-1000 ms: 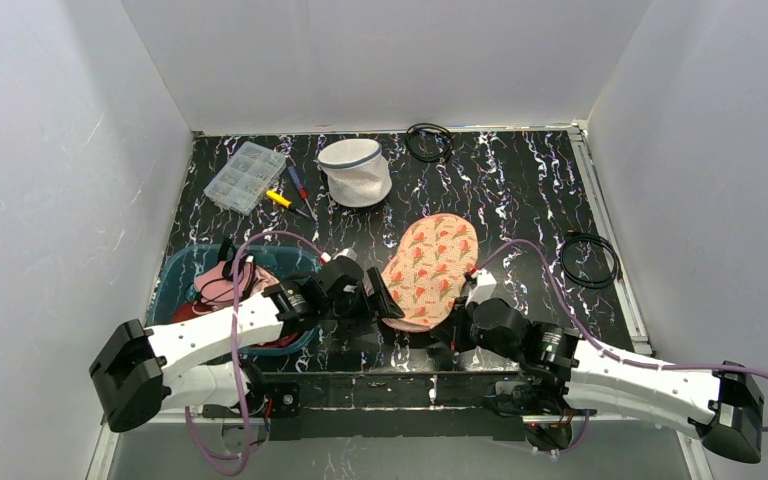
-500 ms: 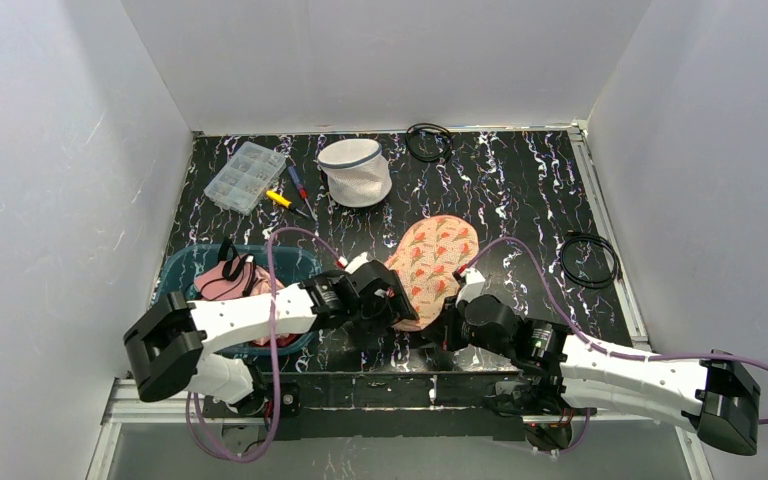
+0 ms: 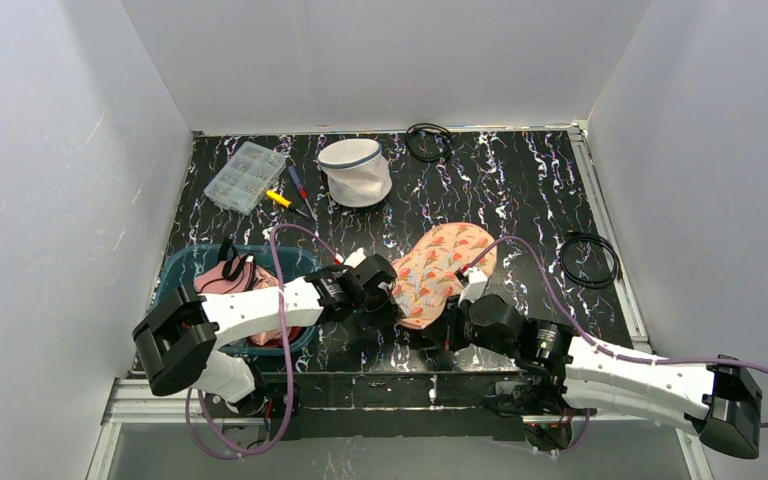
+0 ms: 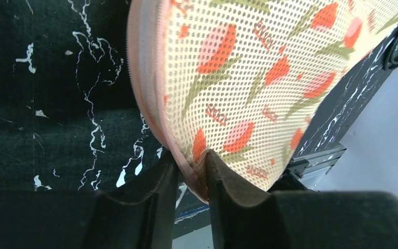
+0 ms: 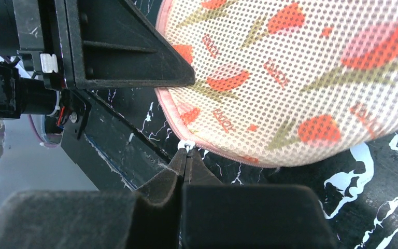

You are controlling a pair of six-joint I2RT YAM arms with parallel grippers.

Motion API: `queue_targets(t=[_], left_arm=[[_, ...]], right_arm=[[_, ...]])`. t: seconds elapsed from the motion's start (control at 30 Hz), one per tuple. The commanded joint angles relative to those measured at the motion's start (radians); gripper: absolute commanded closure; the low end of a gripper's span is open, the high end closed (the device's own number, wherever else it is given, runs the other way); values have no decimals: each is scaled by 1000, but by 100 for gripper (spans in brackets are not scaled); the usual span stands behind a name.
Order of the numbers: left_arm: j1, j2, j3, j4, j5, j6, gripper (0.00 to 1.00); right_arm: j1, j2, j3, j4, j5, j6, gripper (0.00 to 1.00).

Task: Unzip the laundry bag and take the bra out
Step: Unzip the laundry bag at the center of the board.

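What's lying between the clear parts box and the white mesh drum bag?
Small screwdrivers, one yellow-handled, lie between the clear parts box and the white mesh drum bag, seen in the top view.

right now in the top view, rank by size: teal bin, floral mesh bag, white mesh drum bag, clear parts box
1. teal bin, though partly covered
2. floral mesh bag
3. white mesh drum bag and clear parts box: too alike to rank
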State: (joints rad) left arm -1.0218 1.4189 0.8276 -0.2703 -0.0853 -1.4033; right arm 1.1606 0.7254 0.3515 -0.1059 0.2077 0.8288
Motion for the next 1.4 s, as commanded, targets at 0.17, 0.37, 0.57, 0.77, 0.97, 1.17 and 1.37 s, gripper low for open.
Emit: queue_targets(t=[0.17,0.37,0.57,0.77,0.97,1.17,1.37], left_arm=[[11,-39,3,-55,-62,-4,100],[16,-48,-3,-85,-79,-10,100],[36,-87,-31,-122,-102,-39,100],[48,-125,-65,-124,-107,-54,100],[48,-121,-86,-102,-90,-66,100],[47,-118,-90,-76,-68,-57,100],[36,-178,-100,-56,-48,-7,61]], right_arm=[[1,-66,19,-44,39,-11,99],[1,-105,17,-99,66,-11,99],[1,-135,1,-137,72,3,99],[1,-177,-32,-176,117,30,99],[1,-176,-48,-179,164,70,99],[1,-144,-45,-182,182,107,99],[1,-238,-28,-216,187,178,25]])
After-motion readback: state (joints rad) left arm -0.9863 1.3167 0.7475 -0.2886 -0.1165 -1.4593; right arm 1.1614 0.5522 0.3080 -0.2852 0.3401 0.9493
